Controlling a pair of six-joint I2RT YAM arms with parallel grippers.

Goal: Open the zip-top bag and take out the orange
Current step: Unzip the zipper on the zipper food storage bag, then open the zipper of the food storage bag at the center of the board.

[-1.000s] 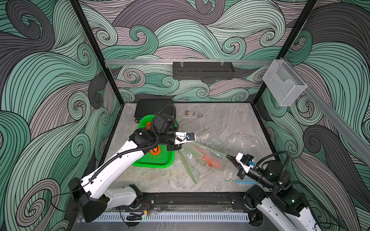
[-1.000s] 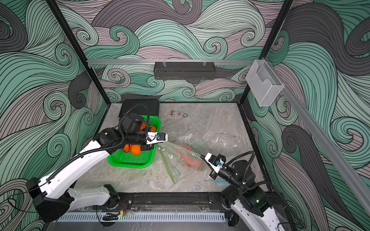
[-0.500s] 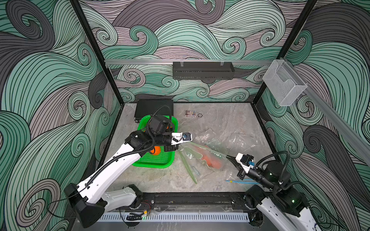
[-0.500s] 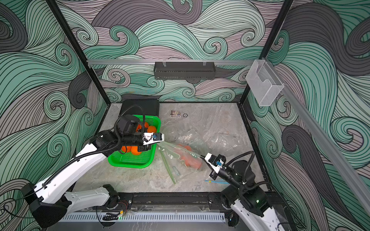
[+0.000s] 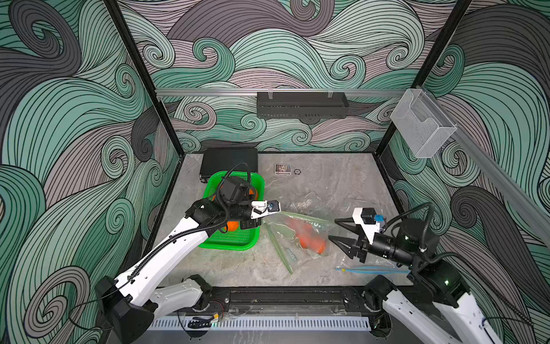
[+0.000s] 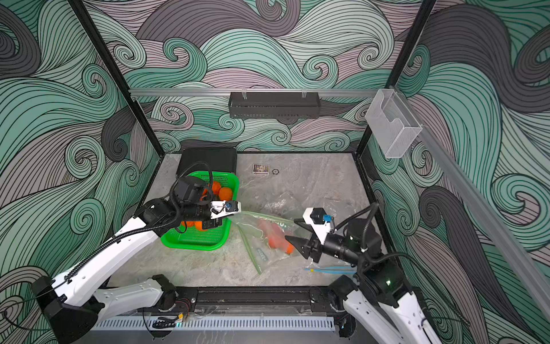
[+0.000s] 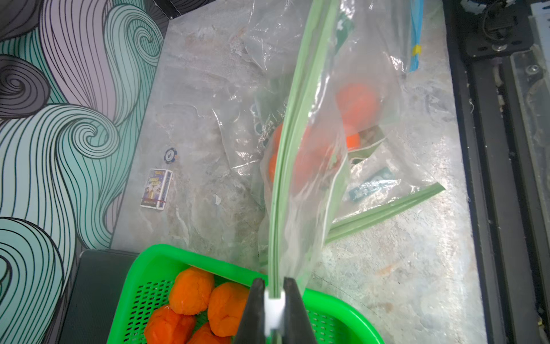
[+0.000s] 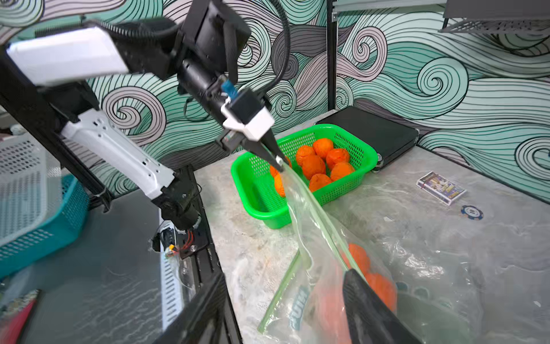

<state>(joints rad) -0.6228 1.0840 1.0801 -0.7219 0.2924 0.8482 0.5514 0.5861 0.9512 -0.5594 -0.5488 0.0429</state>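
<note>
The left gripper (image 7: pixel 274 286) is clamped tight, its two dark fingers pinching one green zip strip (image 7: pixel 285 166) of the zip-top bag (image 5: pixel 282 226) with only the thin strip between them, and it holds that corner up just beyond the right rim of the green basket (image 8: pixel 244 184), so the strip runs through the air toward the right gripper's fingers. Another bag's green zip lies slack on the marble, well apart from the raised one. The right gripper (image 5: pixel 333 229) stands with its jaws wide apart at the raised bag's opposite end and holds nothing; in its wrist view one finger (image 8: pixel 361 293) overlaps the film beside the fruit, though I cannot tell whether it touches. Inside the bag sit the oranges (image 7: pixel 357 104), at least two, blurred through the plastic and resting low near the right gripper's end. The basket holds a heap of loose oranges (image 8: pixel 324 160), bunched toward its far side. A third clear bag (image 5: pixel 375 270) with a blue zip lies flat by the right arm's base, and a card box (image 5: pixel 282 169) with a poker chip (image 5: pixel 297 171) just beside it sits near the back wall.
</note>
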